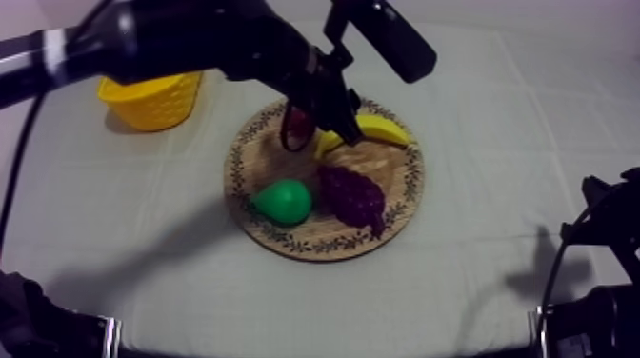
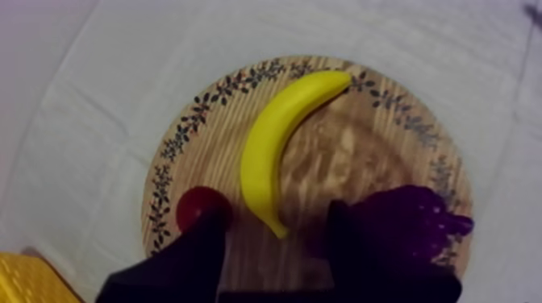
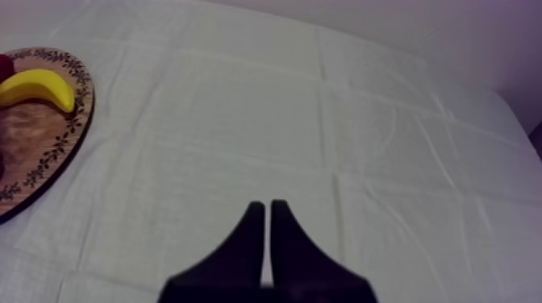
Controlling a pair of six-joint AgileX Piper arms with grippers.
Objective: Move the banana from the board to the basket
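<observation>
The yellow banana [image 2: 277, 147] lies curved on the round wooden board [image 2: 359, 153], its far end at the rim. My left gripper [image 2: 274, 242] hovers open just above it, one finger on each side of the banana's near end, touching nothing. In the top view my left gripper [image 1: 329, 122] reaches in from the upper left and covers part of the banana [image 1: 379, 129]. The yellow basket [image 1: 152, 99] stands at the back left, beyond the board [image 1: 250, 162]. My right gripper [image 3: 267, 216] is shut on nothing, low over the cloth to the right of the board [image 3: 50, 153].
A green pear [image 1: 284, 201] and dark purple grapes [image 1: 352, 195] lie on the near half of the board. A small red fruit [image 2: 202, 208] sits beside my left finger. My right arm [image 1: 610, 228] rests at the lower right.
</observation>
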